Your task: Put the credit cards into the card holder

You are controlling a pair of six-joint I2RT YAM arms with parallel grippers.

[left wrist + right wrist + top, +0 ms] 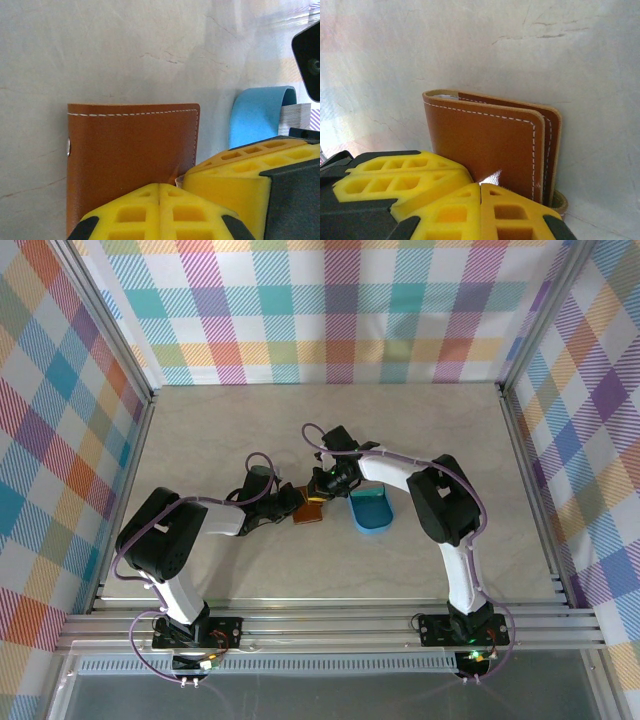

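Left tool has its yellow fingers pressed tight together, nothing I can make out between them, tip right at the near edge of the reddish-brown stitched leather folding wallet. The right tool, likewise closed up, noses in at that same edge beside it. The wallet lies folded on the pale marbled tabletop, between the two tools, with the blue oval plastic tray near it on the right. A pale sliver peeks from the wallet's mouth, perhaps a credit card's edge seated inside; can't be sure. This looks like putting a card into the wallet. It's best done with one tool bracing while the other pushes flat and square, slowly, so the leather doesn't skid towards the tray. A small metal snap stud shows, but no brand, stamp or lettering is readable anywhere.
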